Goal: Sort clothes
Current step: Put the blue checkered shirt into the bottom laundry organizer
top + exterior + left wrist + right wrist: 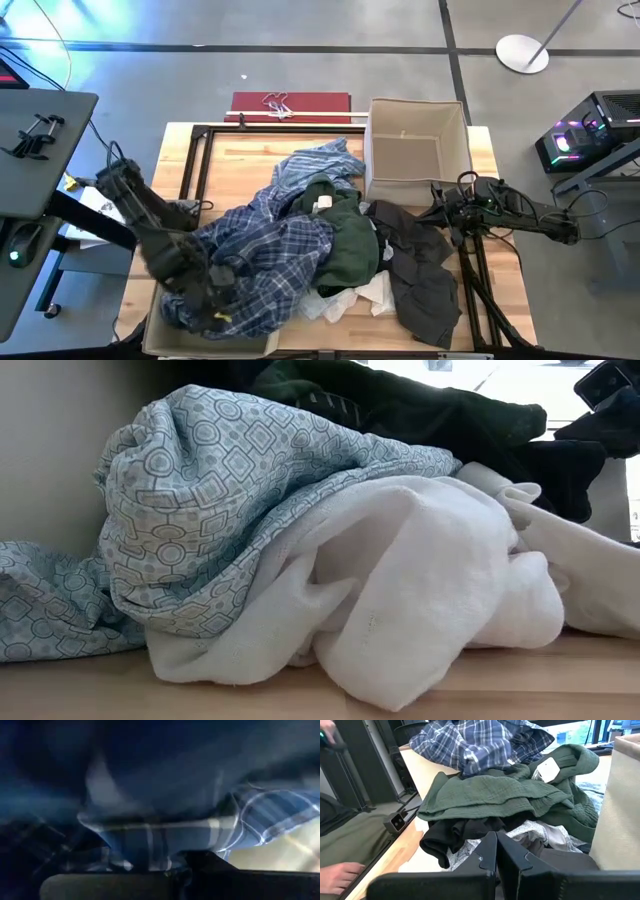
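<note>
Wooden table (500, 300): mixed clothes heap. Left gripper (215, 300) clamped on plaid shirt (270, 250); lift it clear of the green top (350, 245). Right gripper (440, 212) pinched together, idle.

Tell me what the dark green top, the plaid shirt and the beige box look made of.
Dark green top: likely crinkled cotton gauze, matte, puckered weave.
Plaid shirt: seemingly thin woven cotton, soft, finely creased.
Beige box: apparently fabric-covered stiff panels, matte, with straight upright walls.
</note>
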Motion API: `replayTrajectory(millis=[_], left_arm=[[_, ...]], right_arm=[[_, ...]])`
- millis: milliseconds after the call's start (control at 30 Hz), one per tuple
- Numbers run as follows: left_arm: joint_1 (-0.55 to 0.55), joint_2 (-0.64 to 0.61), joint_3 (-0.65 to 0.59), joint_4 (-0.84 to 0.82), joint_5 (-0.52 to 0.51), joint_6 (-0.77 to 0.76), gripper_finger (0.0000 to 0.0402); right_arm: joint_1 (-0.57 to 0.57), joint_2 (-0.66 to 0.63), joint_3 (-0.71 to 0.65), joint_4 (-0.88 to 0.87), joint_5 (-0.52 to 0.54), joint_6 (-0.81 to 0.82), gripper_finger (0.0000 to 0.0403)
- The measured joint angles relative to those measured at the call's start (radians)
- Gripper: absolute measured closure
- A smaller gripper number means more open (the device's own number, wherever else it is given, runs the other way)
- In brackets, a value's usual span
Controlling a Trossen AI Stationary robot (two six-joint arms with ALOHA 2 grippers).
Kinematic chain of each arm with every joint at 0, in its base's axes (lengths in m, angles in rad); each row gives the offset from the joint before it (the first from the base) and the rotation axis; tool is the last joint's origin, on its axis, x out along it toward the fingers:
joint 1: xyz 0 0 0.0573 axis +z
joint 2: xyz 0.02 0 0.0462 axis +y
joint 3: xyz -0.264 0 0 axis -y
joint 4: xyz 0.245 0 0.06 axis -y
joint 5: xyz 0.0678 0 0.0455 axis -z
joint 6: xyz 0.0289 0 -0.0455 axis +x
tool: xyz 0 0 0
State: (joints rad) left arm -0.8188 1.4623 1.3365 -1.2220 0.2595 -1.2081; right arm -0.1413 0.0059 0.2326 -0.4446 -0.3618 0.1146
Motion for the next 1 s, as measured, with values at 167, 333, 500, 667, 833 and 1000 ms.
replayTrajectory(millis=[167,333,500,667,833,1000], left_arm=[[0.063,-0.095,-0.354,0.269,0.122,-0.073,0.0401],[0.087,-0.134,-0.552,0.300,0.179,-0.094,0.0379],[0.079,-0.205,-0.578,0.301,0.214,-0.099,0.0315],[0.096,-0.318,-0.510,0.310,0.218,-0.151,0.0230],[0.113,-0.440,-0.394,0.316,0.229,-0.308,0.0168],[0.107,-0.499,-0.240,0.365,0.025,-0.219,0.0155]], right_arm=[[0.000,0.000,0.000,0.000,0.000,0.000,0.0402],[0.000,0.000,0.000,0.000,0.000,0.000,0.0402],[0.000,0.000,0.000,0.000,0.000,0.000,0.0402],[0.000,0.000,0.000,0.000,0.000,0.000,0.0402],[0.000,0.000,0.000,0.000,0.000,0.000,0.0402],[0.000,0.000,0.000,0.000,0.000,0.000,0.0402]])
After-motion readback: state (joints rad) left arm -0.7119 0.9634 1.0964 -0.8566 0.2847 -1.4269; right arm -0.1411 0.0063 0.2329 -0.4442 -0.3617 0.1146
